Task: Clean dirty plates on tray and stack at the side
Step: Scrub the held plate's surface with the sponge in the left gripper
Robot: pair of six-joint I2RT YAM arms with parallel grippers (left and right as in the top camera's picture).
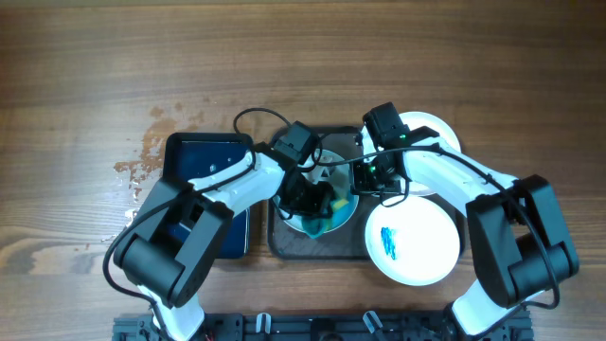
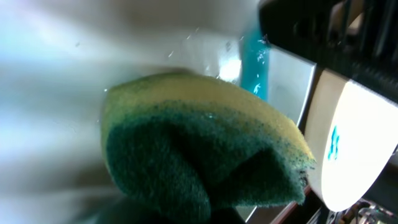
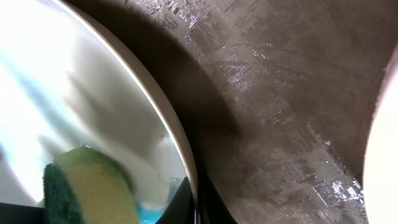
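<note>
A white plate [image 1: 328, 225] with a blue smear lies in the dark tray [image 1: 294, 246]. My left gripper [image 1: 317, 201] is shut on a yellow and green sponge [image 2: 199, 143] and presses it on this plate's wet face [image 2: 74, 62]. My right gripper [image 1: 363, 180] is shut on the same plate's rim [image 3: 180, 143], one finger on each side [image 3: 198, 202]. A second plate [image 1: 414, 242] with blue scribble lies at the front right, over the tray's edge. A third white plate [image 1: 434, 131] lies at the back right, partly hidden by my right arm.
A dark blue glossy flat rectangular thing lies left of the tray, under my left arm. Pale stains [image 1: 142, 156] mark the wooden table beside it. The tray's textured wet floor [image 3: 280, 93] shows in the right wrist view.
</note>
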